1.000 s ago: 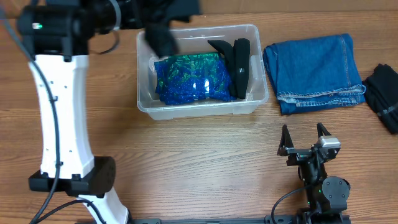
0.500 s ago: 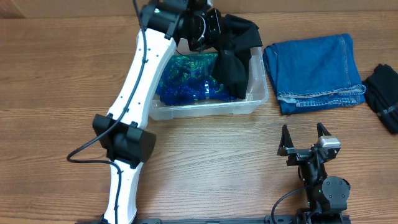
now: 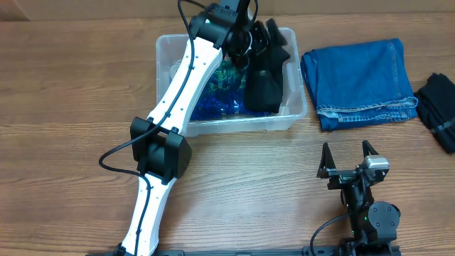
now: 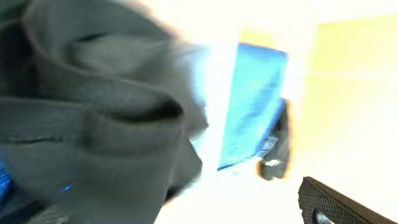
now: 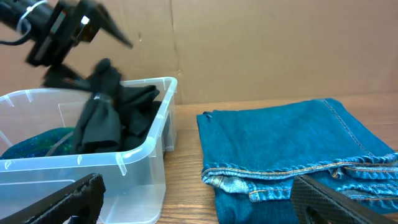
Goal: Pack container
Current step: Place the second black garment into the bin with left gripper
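Left gripper (image 3: 249, 34): found over the far right part of the container (image 3: 234, 126), right at the top of a black garment (image 3: 264, 87). The jaws are parted, not closed on the cloth, though the overhead view hides the fingertips against the dark fabric, and the left wrist view is blurred and washed out, with grey-black folds filling its left half.

The black garment is seen bunched and standing partly upright inside the container at its right end, its upper part rising above the rim. Beside it, to the left, a blue-green patterned item (image 3: 212, 105) lies on the container floor, partly covered by the white left arm.

The container is placed on the wooden table (image 3: 71, 92) toward the far edge, near the middle.

Just right of the container, apart from it, folded blue jeans (image 3: 359, 78) lie flat. A further black item (image 3: 439, 107) is noted at the right border.

Right gripper (image 3: 347, 152): held near the front edge of the table, well apart from the container, fingers spread wide with nothing between them
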Robot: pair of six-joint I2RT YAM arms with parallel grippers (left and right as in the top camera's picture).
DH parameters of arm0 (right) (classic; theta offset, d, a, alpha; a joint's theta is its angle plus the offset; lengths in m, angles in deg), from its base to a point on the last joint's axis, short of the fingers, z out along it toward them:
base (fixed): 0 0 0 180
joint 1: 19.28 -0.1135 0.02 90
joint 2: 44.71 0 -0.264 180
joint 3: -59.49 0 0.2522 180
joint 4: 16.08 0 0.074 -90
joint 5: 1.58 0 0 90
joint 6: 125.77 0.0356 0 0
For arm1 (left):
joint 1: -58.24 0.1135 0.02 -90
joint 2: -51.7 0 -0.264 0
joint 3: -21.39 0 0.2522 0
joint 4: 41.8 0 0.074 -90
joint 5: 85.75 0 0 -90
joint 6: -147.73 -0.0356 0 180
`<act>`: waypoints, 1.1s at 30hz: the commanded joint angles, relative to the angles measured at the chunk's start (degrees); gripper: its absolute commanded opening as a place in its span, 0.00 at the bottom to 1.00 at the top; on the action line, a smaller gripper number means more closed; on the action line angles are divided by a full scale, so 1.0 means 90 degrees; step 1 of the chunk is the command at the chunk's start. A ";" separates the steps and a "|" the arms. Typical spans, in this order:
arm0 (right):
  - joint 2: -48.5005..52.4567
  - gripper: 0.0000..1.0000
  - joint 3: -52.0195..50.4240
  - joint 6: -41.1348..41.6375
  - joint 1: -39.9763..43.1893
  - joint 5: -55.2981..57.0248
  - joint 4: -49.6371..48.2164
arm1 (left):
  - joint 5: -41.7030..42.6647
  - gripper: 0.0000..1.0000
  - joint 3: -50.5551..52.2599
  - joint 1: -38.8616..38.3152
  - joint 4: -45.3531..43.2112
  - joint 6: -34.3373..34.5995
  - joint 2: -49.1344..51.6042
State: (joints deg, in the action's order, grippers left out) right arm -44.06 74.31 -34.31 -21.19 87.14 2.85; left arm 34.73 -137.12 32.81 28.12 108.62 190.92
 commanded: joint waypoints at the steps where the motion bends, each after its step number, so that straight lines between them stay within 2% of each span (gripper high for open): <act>1: -0.0039 1.00 -0.0066 -0.0022 0.0012 0.0012 -0.0039 | 0.1188 1.00 -0.0146 -0.0015 -0.0865 -0.0770 -0.0019; 4: -0.0039 1.00 -0.0066 -0.0022 0.0012 0.0012 -0.0039 | 0.1355 0.98 -0.0155 -0.0049 -0.1156 -0.1962 -0.0073; 8: -0.0039 1.00 -0.0066 -0.0022 0.0012 0.0012 -0.0039 | 0.0746 0.93 -0.0155 -0.0051 -0.0253 -0.2994 -0.0078; 10: -0.0039 1.00 -0.0066 -0.0022 0.0012 0.0012 -0.0039 | 0.0061 0.82 -0.0155 -0.0053 0.0367 -0.3432 -0.0078; 13: -0.0039 1.00 -0.0066 -0.0022 0.0012 0.0012 -0.0039 | -0.0840 0.57 -0.0155 -0.0053 0.0877 -0.3917 -0.0078; 15: -0.0039 1.00 -0.0066 -0.0022 0.0012 0.0012 -0.0039 | -0.1117 0.44 -0.0155 -0.0051 0.0979 -0.4148 -0.0078; 16: -0.0039 1.00 -0.0066 -0.0022 0.0012 0.0012 -0.0039 | -0.1144 0.34 -0.0155 -0.0053 0.1008 -0.4260 -0.0078; 20: -0.0039 1.00 -0.0066 -0.0022 0.0012 0.0012 -0.0039 | -0.1501 0.19 -0.0136 -0.0175 0.1061 -0.4371 -0.0073; 24: -0.0039 1.00 -0.0066 -0.0022 0.0012 0.0015 -0.0039 | -0.1559 0.12 -0.0121 -0.0267 0.0828 -0.4330 0.0134; 27: -0.0039 1.00 -0.0066 -0.0022 0.0012 0.0012 -0.0039 | -0.1528 0.11 -0.0107 -0.0284 0.0721 -0.4172 0.0471; 33: -0.0039 1.00 -0.0066 -0.0022 0.0012 0.0012 -0.0039 | -0.1615 0.05 -0.0107 -0.0386 0.0185 -0.4175 0.1581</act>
State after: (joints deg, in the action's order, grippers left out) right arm -44.06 74.31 -34.29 -21.19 87.16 2.83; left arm 21.38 -137.23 30.26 30.59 71.05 199.99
